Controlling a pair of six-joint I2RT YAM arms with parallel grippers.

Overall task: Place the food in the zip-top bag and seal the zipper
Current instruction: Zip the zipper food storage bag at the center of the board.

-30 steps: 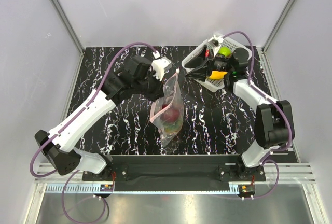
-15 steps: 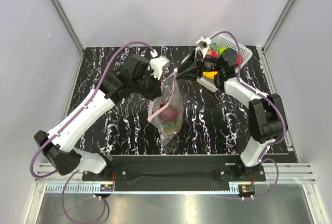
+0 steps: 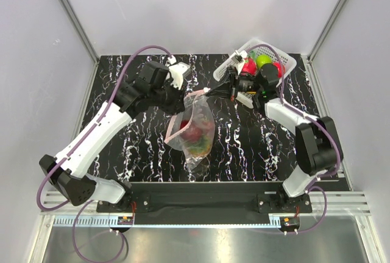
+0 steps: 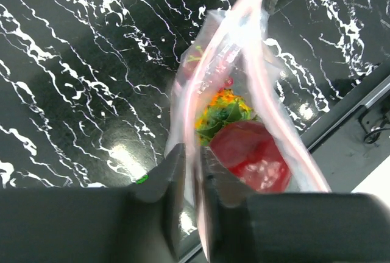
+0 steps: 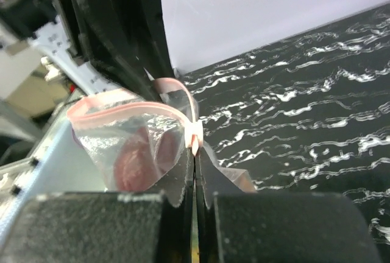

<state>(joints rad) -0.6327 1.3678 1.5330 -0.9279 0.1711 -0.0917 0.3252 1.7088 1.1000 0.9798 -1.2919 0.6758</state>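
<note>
Once right claw (image 3: 211,91) reached zipper (image 5: 116,106), bag (image 3: 196,134) wider

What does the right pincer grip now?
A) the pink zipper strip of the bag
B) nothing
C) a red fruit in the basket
A: in the right wrist view the right pincer is shut on the zipper at the zip-top bag mouth.

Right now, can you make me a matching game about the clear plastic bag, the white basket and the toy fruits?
Things:
1 clear crinkly plastic zip-top bag
2 white lattice plastic basket
3 orange toy pineapple
4 bright green round fruit

Places:
a in the basket
b in the bag
c pinched by both arms' jaws
d far right corner of the black marbled table

Pairs: 1c, 2d, 3b, 4a
</note>
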